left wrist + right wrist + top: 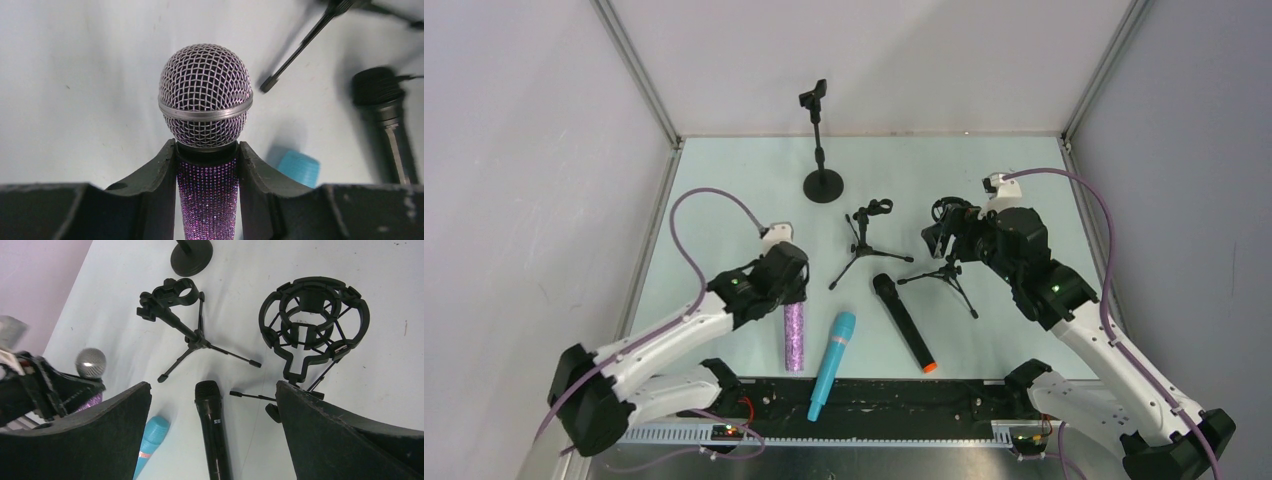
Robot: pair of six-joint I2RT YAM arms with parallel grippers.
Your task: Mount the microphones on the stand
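Microphones number three, and the purple microphone is the one you have in the left gripper. Its two fingers press against either side of the glittery handle, just behind the silver mesh head, clamped on it with no gap showing. The head juts out past the fingertips and the handle runs back between them toward the arm bases. It is held up off the table, well clear of it.

Just to the right of those fingers lies the cyan microphone, its head nearest them and its tail reaching over the dark rail at the near edge. Further right, apart from the fingers, lies the black microphone, its orange end toward you.

Your right gripper has its fingers spread wide with nothing between them. The black microphone's head lies on the table below the gap. The shock-mount stand stands just ahead of one finger, its ring upright on tripod legs. The small tripod stand with its clip sits ahead of the gap, and the tall round-base stand rises beyond that, well apart from both grippers.
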